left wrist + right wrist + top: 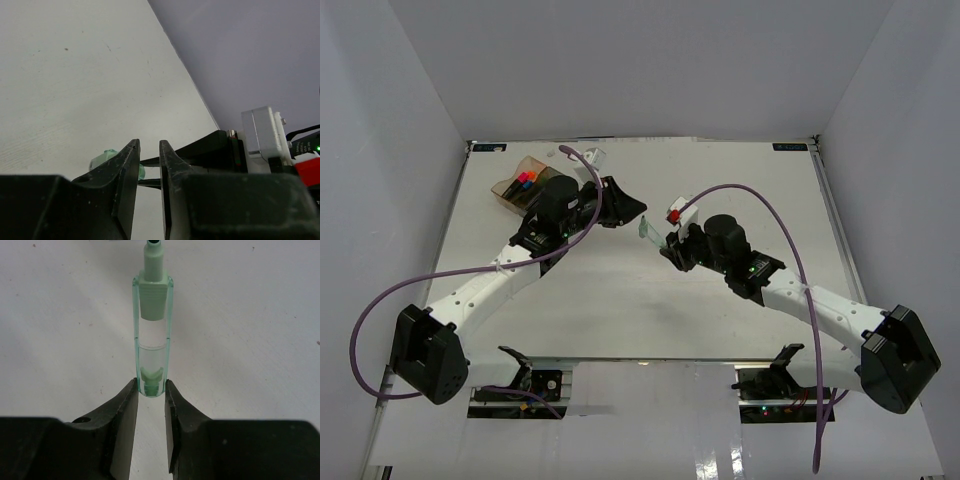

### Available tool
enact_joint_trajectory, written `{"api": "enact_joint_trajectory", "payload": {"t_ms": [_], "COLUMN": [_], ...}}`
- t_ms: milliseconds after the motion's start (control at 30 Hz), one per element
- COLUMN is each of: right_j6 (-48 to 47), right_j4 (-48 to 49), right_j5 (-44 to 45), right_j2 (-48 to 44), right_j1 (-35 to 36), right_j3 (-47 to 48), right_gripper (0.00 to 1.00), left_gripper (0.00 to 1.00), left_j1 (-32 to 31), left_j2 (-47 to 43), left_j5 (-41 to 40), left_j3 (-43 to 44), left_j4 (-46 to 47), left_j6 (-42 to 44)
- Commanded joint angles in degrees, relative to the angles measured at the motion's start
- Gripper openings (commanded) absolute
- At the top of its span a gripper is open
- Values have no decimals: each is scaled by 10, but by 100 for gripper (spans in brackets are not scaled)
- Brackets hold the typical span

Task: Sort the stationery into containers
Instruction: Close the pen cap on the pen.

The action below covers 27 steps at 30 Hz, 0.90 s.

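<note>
Marker [151, 347] pinched by its end in the right hand [151, 390], near the middle of the counter [620, 300].
Left hand [149, 150] just beside it, jaws slightly apart, nothing between; tray [503, 192] holding markers [523, 181] sits far left.

A white table [620, 310] fills the middle of the overhead frame; a pale grey back wall [640, 70] closes the top, with a left wall [380, 150] and right wall [910, 150] slanting in; a glossy white strip [650, 440] crosses the bottom; the light is soft and even, with faint shadows.
</note>
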Motion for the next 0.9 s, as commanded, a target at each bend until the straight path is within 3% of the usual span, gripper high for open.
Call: {"api": "enact_joint_trajectory", "payload": {"t_ms": [0, 200, 467, 633, 867], "right_j6": [-6, -5, -5, -11, -16], "right_j4": [10, 11, 24, 36, 38], "right_j5": [9, 7, 8, -2, -13], "right_j2": [0, 4, 0, -14, -18], "right_j1": [2, 2, 2, 2, 2], "right_j3": [6, 14, -6, -12, -6], "right_gripper": [18, 18, 18, 18, 18], "left_gripper": [33, 35, 41, 42, 43], "left_j1": [1, 1, 3, 5, 5], "left_j2": [-20, -15, -73, -42, 12], "left_j5": [27, 28, -150, -126, -48], "left_j3": [0, -10, 9, 25, 35], "left_j4": [27, 30, -37, -84, -83], "left_j6": [-7, -17, -2, 8, 12]}}
